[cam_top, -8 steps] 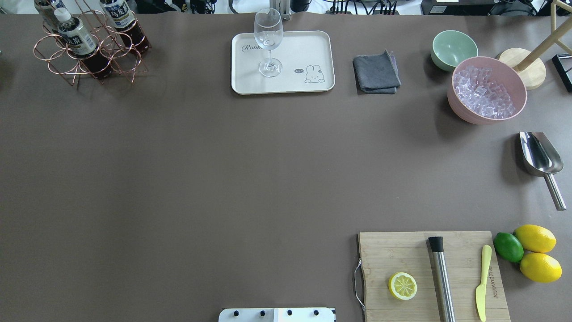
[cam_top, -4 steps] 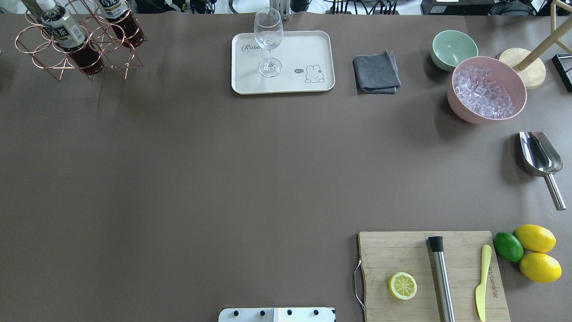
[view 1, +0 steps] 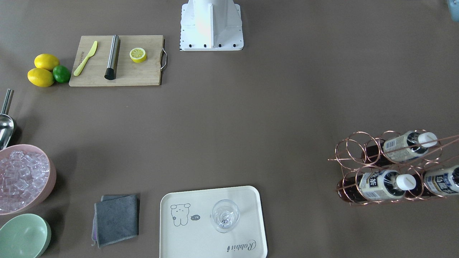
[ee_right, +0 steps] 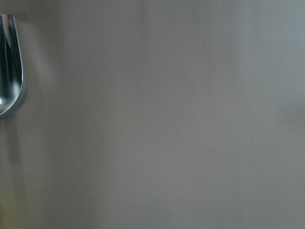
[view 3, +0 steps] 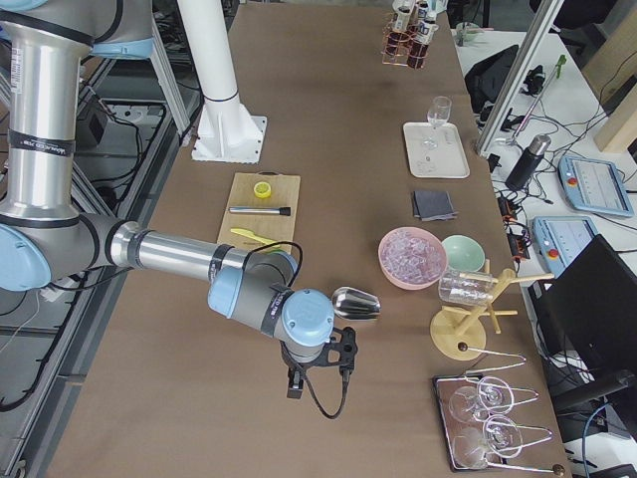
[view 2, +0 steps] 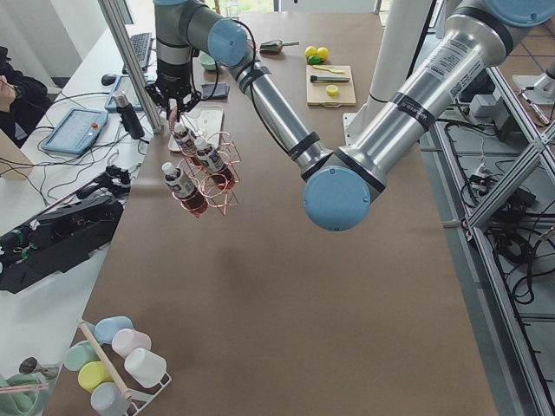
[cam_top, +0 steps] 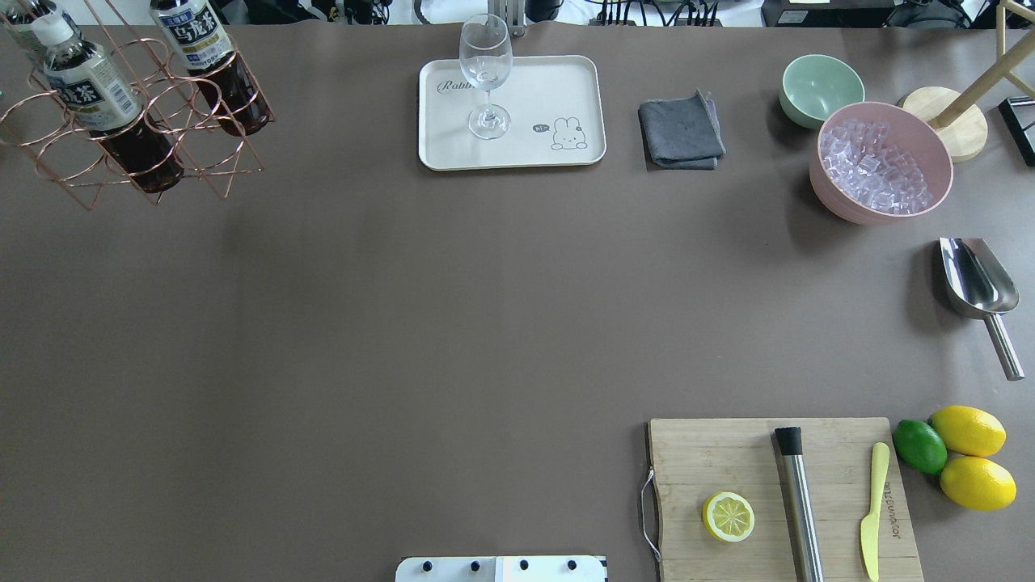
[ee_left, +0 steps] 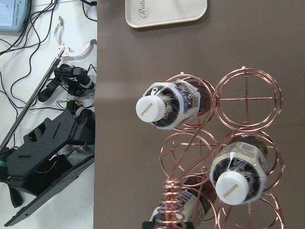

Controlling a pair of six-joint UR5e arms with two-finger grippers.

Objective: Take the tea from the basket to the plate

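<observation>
We see the copper wire basket [view 2: 217,178] hanging in the air over the table's far left corner. It is tilted, and its long handle runs up to the left gripper [view 2: 176,102]. That gripper shows only in the left side view, its jaws closed on the handle. All three tea bottles [cam_top: 105,101] sit in the basket's ring holders, leaning with it. The left wrist camera looks down on two white caps and on the coiled wire of the handle.

The plate [cam_top: 558,85] lies flat at the table's far edge, well apart from the basket. A wine glass [cam_top: 485,77] stands upright on it (nearer the script word than the cartoon animal).

The right gripper [view 3: 318,378] points down over bare table just beside the metal scoop [view 3: 356,304] — again seen only from the side, its jaws wide open. A pink bowl of ice cubes [cam_top: 881,166] touches a mint-green bowl [cam_top: 821,87], and a folded grey cloth [cam_top: 681,131] lies between them and the plate. Near the robot's right, a wooden cutting board [cam_top: 711,461] carries a lemon half [cam_top: 728,516].
</observation>
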